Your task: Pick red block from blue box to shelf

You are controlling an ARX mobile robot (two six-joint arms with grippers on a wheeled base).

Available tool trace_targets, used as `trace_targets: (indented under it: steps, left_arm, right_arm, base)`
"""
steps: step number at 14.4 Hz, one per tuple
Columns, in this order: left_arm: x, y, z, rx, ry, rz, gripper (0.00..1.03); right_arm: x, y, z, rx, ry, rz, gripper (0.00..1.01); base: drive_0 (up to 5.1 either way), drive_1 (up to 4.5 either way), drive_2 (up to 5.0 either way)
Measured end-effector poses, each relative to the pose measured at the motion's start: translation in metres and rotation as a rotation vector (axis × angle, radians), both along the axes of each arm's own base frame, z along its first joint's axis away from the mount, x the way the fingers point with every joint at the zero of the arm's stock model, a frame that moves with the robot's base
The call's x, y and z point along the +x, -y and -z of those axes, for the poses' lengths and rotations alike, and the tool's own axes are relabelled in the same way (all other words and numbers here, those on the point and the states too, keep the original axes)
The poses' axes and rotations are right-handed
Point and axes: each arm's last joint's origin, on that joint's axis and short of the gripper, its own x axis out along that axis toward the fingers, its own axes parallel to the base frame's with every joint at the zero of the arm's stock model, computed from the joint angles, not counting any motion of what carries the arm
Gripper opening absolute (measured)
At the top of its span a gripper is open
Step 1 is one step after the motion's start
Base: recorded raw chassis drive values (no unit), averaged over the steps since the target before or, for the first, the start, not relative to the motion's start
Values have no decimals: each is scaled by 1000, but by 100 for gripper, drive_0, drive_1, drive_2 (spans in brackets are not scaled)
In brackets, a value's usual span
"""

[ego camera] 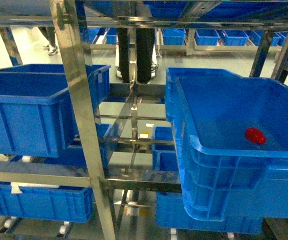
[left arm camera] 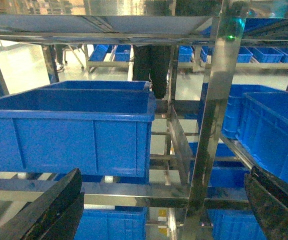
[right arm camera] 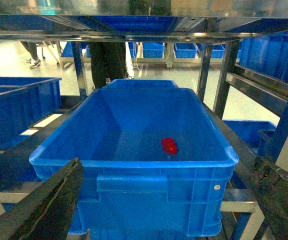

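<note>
The red block (ego camera: 255, 135) lies on the floor of a dark blue ribbed crate (ego camera: 224, 165) that sits on the steel shelf (ego camera: 81, 110), at the right. In the right wrist view the red block (right arm camera: 169, 145) is inside that crate (right arm camera: 133, 187), beyond its near wall. My right gripper (right arm camera: 166, 165) is open and empty in front of the crate's near wall, below the rim. My left gripper (left arm camera: 164, 175) is open and empty, facing a shelf post (left arm camera: 209, 125). Blue boxes are in view. Neither gripper shows in the head view.
Another dark blue crate (ego camera: 23, 115) stands on the same tier at the left, also in the left wrist view as a crate (left arm camera: 68, 130). More crates fill the lower tier (ego camera: 38, 202). A shelf rail (right arm camera: 133, 32) runs overhead. A person's legs (ego camera: 136, 50) stand behind the rack.
</note>
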Motion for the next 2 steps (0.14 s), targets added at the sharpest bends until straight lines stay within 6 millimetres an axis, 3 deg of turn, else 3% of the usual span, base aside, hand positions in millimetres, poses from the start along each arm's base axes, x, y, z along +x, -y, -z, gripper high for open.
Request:
trace_targets:
  steps: [2]
  left_arm:
    - [0, 0, 0, 0, 0, 0, 98]
  right_arm:
    - [0, 0, 0, 0, 0, 0, 98]
  base:
    - [0, 0, 0]
